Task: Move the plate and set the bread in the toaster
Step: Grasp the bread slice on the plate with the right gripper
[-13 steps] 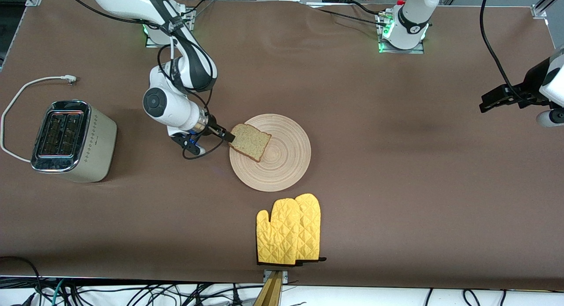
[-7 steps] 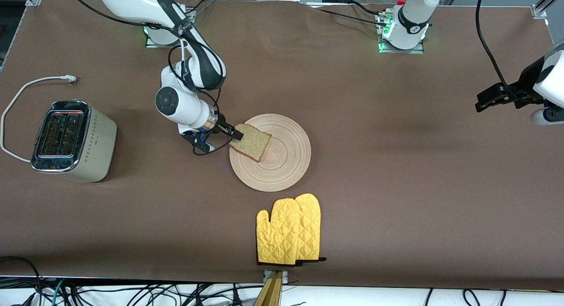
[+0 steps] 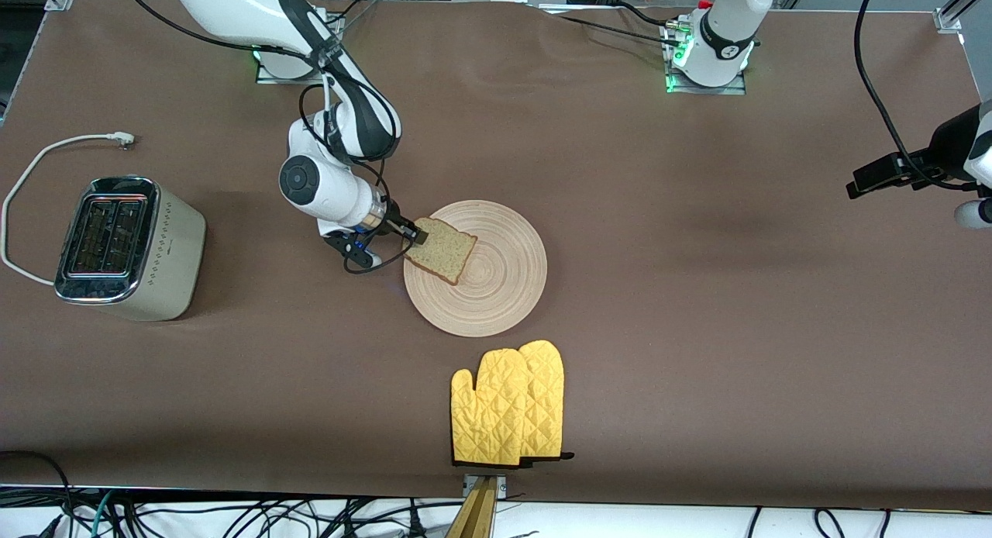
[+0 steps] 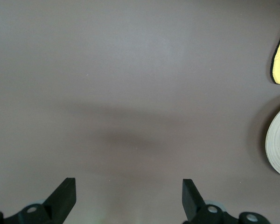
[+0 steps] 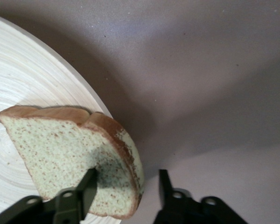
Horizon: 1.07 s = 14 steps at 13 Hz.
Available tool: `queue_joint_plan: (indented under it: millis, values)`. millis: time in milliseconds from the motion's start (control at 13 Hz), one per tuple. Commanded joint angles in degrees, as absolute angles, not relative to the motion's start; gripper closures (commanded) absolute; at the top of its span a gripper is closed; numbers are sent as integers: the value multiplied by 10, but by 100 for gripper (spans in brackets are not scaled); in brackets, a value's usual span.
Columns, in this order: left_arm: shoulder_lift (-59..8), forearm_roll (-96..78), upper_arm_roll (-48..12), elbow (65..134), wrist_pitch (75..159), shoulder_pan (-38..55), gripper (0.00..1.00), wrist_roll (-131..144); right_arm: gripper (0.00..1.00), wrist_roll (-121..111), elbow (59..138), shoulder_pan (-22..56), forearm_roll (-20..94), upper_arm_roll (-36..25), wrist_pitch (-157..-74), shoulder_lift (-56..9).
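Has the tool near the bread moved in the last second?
Yes. The right tool has shifted toward the bread, away from the toaster; its fingers now straddle the slice's edge on the plate.

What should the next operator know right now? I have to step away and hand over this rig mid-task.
Right gripper: open, its fingers either side of one edge of the bread, not yet closed on it.
Left gripper: open, holding nothing, waiting over bare table at the left arm's end.
The bread lies on the plate, partly overhanging the rim on the toaster's side.
Toaster stands at the right arm's end of the table, slots up; I cannot tell whether they are empty.
Yellow oven mitts lie nearer the front camera than the plate.
Left to do: grip the bread, carry it to the toaster, drop it in a slot.
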<state>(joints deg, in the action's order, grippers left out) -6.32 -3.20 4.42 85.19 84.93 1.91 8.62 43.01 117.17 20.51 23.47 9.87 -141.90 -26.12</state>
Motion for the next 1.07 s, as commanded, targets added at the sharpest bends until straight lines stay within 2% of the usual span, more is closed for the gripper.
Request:
queue_joint_plan:
  millis: [0, 614, 767, 997]
  values:
    - [-62, -47, 42, 853, 843, 17, 0, 91, 100, 432, 1182, 204, 245, 112, -1428, -254]
    - [-64, -47, 41, 853, 844, 19, 0, 96, 100, 432, 1165, 204, 245, 118, -1426, -248]
    - [-64, -47, 42, 853, 844, 18, 0, 96, 100, 430, 1150, 203, 244, 115, -1400, -234]
    - [-65, -47, 42, 853, 844, 18, 0, 95, 100, 430, 1105, 202, 238, 95, -1315, -212]
